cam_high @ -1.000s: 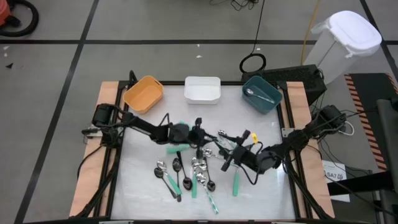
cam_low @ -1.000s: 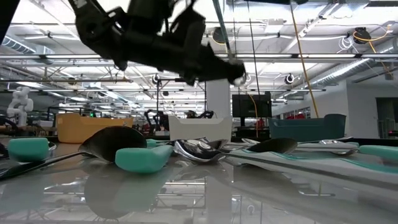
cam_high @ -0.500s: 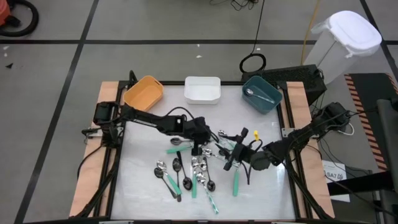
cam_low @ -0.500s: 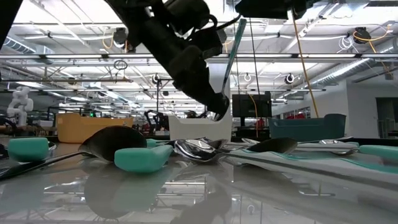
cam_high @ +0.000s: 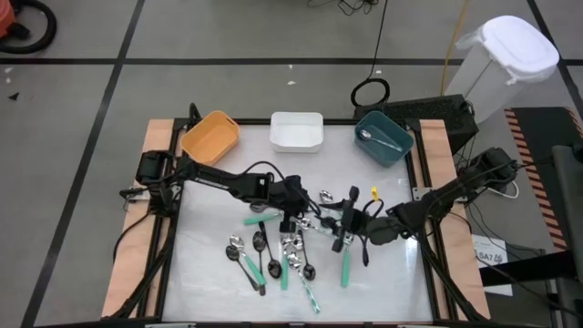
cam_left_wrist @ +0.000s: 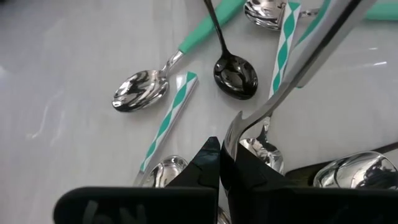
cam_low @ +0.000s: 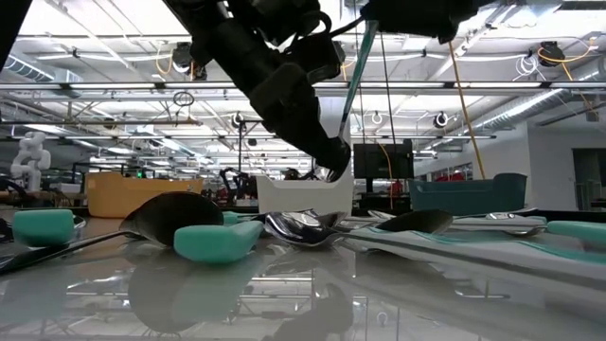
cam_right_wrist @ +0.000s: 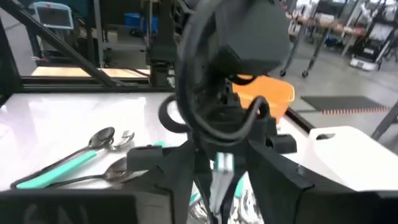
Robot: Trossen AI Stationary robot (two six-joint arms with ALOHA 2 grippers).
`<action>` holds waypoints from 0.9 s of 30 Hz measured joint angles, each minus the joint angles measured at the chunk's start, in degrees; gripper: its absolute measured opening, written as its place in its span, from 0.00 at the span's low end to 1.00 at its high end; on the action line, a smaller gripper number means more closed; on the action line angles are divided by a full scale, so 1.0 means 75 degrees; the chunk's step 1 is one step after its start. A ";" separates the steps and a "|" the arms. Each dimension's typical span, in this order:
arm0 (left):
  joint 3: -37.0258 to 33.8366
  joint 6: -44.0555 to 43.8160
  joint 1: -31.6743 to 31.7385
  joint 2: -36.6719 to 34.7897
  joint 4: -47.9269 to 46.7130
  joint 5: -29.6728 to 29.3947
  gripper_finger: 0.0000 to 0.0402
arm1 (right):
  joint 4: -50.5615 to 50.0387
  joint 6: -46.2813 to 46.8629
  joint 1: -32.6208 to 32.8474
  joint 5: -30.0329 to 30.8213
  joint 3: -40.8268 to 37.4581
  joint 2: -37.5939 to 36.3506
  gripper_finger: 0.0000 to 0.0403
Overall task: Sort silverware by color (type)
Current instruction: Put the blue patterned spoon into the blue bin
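**Desk:** What is at the middle of the bench (cam_high: 209,273)?

**Photographer:** Both arms meet there, seen from above. The left arm reaches in from 9 o'clock and the right arm from 3 o'clock. The left tool (cam_left_wrist: 219,163) is clamped shut on one end of a metal spoon (cam_low: 357,66), which hangs clear of the bench and rises steeply from that grip.

**Desk:** And the other arm?

**Photographer:** The right tool (cam_right_wrist: 221,177) faces the left one at close range. Its two fingers (cam_right_wrist: 180,171) stand apart on either side of the spoon's upper handle, with a gap showing on each side, so it is not gripping.

**Desk:** Where is the rest of the silverware?

**Photographer:** The loose spoons (cam_high: 290,246) lie in a scatter under the two tools and toward 6 o'clock. Their handles are black, mint-green and green-and-white patterned, and several cross or touch. One mint-handled spoon (cam_high: 345,267) lies a little apart at 5 o'clock.

**Desk:** The bins?

**Photographer:** Three sit along the far edge: an orange bin (cam_high: 210,137) at 11 o'clock, a white bin (cam_high: 296,131) at 12 and a teal bin (cam_high: 397,146) at 1. The teal one holds a single metal spoon (cam_high: 375,138).
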 joint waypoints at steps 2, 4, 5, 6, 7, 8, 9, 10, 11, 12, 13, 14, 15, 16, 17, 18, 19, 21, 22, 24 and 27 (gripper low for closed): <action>0.0000 -0.0005 -0.0001 0.0000 0.0029 0.0000 0.01 | -0.0178 0.0153 -0.0059 -0.0010 0.0000 0.0001 0.30; 0.0000 -0.0018 -0.0001 0.0000 0.0044 -0.0001 0.02 | -0.0262 0.0199 -0.0100 -0.0015 0.0000 0.0005 0.25; 0.0000 -0.0034 -0.0001 0.0000 0.0044 -0.0003 0.03 | -0.0277 0.0199 -0.0109 -0.0016 0.0000 0.0003 0.23; 0.0000 -0.0052 0.0000 0.0000 0.0041 -0.0006 0.03 | -0.0291 0.0191 -0.0109 -0.0026 0.0000 0.0003 0.20; 0.0000 -0.0064 0.0000 0.0000 0.0041 -0.0006 0.03 | -0.0303 0.0175 -0.0109 -0.0026 0.0000 0.0003 0.16; 0.0000 -0.0093 0.0002 0.0000 0.0041 -0.0006 0.03 | -0.0308 0.0142 -0.0106 -0.0029 0.0000 0.0003 0.13; 0.0000 -0.0096 0.0002 0.0000 0.0047 -0.0009 0.03 | -0.0309 0.0102 -0.0106 -0.0031 0.0000 0.0003 0.10; 0.0000 -0.0099 0.0002 0.0000 0.0044 -0.0015 0.03 | -0.0310 0.0081 -0.0106 -0.0039 0.0000 0.0003 0.08; 0.0000 -0.0105 0.0002 0.0000 0.0041 -0.0017 0.03 | -0.0327 0.0077 -0.0106 -0.0041 0.0000 0.0003 0.08; 0.0000 -0.0111 0.0002 0.0000 0.0032 -0.0020 0.03 | -0.0363 0.0084 -0.0106 -0.0033 0.0000 0.0002 0.08; -0.0003 -0.0119 0.0002 0.0000 0.0029 -0.0022 0.04 | -0.0422 0.0147 -0.0106 -0.0023 0.0000 -0.0021 0.08; -0.0003 -0.0197 0.0002 0.0000 0.0029 -0.0023 0.04 | -0.0490 0.0251 -0.0106 -0.0021 0.0000 -0.0069 0.08; -0.0003 -0.0306 0.0002 0.0000 0.0042 -0.0018 0.04 | -0.0557 0.0366 -0.0106 -0.0020 0.0000 -0.0129 0.08; -0.0003 -0.0399 0.0002 -0.0005 0.0065 -0.0016 0.05 | -0.0609 0.0483 -0.0106 -0.0020 0.0000 -0.0187 0.08; 0.0000 -0.0470 0.0002 -0.0009 0.0070 -0.0013 0.06 | -0.0679 0.0570 -0.0106 -0.0005 0.0000 -0.0246 0.08; 0.0000 -0.0523 0.0002 -0.0012 0.0070 -0.0013 0.08 | -0.0761 0.0658 -0.0106 0.0011 0.0000 -0.0296 0.08; 0.0000 -0.0567 0.0002 -0.0012 0.0065 -0.0013 0.10 | -0.0846 0.0727 -0.0100 0.0016 0.0000 -0.0358 0.08; -0.0003 -0.0595 0.0001 -0.0012 0.0013 -0.0015 0.16 | -0.0982 0.0850 -0.0062 0.0066 0.0000 -0.0484 0.08; -0.0003 -0.0597 -0.0001 -0.0012 0.0023 -0.0015 0.19 | -0.1088 0.0902 -0.0035 0.0097 0.0000 -0.0546 0.08; -0.0003 -0.0595 -0.0013 -0.0012 0.0134 -0.0015 0.25 | -0.1362 0.1046 -0.0002 0.0105 0.0000 -0.0644 0.08; -0.0003 -0.0605 -0.0013 -0.0012 0.0236 -0.0015 0.32 | -0.1914 0.1303 0.0073 0.0097 0.0000 -0.0806 0.08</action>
